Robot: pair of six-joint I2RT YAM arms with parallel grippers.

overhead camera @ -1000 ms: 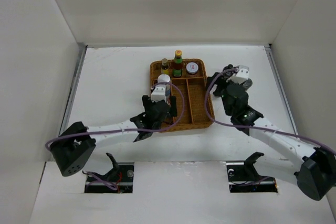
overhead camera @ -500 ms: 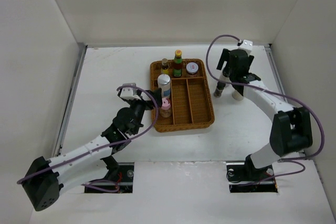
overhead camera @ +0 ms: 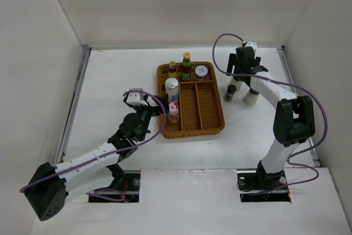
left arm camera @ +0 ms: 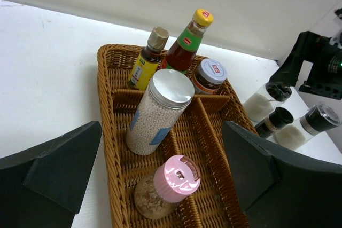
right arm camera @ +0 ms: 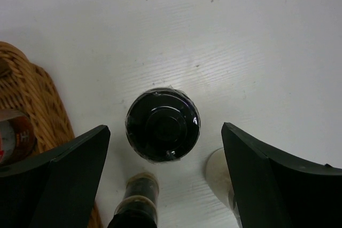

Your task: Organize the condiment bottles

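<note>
Right end effector (right arm camera: 163, 132): jaws fully spread, empty, centred above black-capped clear bottle (right arm camera: 162, 125) standing on white table (right arm camera: 240, 36), right of brown wicker divided tray (overhead camera: 209, 108). Arm has stayed right of tray over last second; next pick probably this bottle.
Left end effector (left arm camera: 162, 148): wide open, empty, backed off near-left of tray. Silver-lidded white jar (left arm camera: 158, 111) and pink-lidded jar (left arm camera: 168, 185) stand in left compartment; placement judged complete.

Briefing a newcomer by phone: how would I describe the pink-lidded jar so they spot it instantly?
Find the brown wicker tray mid-table. In its left compartment, at the near end, a short jar stands before the taller silver-lidded jar. It alone has a pink lid.
</note>
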